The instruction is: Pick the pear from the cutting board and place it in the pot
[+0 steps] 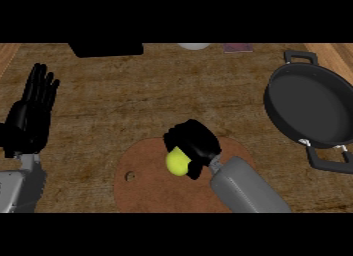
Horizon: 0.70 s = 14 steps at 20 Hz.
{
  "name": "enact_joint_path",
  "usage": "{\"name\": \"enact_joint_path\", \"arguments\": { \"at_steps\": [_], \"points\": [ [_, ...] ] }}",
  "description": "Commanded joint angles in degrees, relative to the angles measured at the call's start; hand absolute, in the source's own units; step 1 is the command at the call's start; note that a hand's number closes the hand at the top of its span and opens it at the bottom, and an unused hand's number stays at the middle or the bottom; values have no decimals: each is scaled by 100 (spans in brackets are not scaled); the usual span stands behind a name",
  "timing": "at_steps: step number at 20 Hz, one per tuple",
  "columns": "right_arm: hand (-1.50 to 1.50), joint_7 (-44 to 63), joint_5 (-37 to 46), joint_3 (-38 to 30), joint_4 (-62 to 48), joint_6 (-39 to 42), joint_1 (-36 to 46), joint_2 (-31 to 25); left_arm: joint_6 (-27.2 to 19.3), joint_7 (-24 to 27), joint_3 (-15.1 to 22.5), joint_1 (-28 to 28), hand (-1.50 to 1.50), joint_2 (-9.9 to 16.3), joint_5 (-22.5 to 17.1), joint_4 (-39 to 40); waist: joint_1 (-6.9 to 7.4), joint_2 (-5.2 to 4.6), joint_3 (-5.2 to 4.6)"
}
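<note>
At the left of the frame, the robot's black left hand (27, 122), slim-fingered with a glossy dark palm, joins a narrow grey ribbed wrist piece with ridged edges. Below it, in the lower left corner, sits the blocky pale-grey left forearm casing (5, 192), carrying a small black marking on its face. Near the lower centre, the black right hand (195, 142) meets a short metallic collar, then the smooth, rounded grey right forearm (247, 189), plain and unmarked.
</note>
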State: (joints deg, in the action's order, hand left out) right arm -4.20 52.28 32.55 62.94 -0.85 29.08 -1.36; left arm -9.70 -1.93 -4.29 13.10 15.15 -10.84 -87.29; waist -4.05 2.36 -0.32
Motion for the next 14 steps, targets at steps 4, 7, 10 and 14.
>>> {"name": "enact_joint_path", "arguments": {
  "at_steps": [4,7,10,14],
  "points": [
    [150,2105,1070,45,2022,-926,-749,44,-211,-5,22,-98,0,-118,112,-88,-168,-11,20],
    [150,2707,1534,-43,3052,-1189,-1186,-122,23,105,-130,-271,0,86,-12,-189,-75,-35,23],
    [150,2999,1818,-269,4193,-1154,-1575,-535,1,80,-129,-18,0,49,-2,-13,-36,-124,25],
    [150,3320,1727,-853,5721,-674,-2151,-1105,193,-11,-135,49,0,130,-108,-70,118,-168,29]
  ]
}}
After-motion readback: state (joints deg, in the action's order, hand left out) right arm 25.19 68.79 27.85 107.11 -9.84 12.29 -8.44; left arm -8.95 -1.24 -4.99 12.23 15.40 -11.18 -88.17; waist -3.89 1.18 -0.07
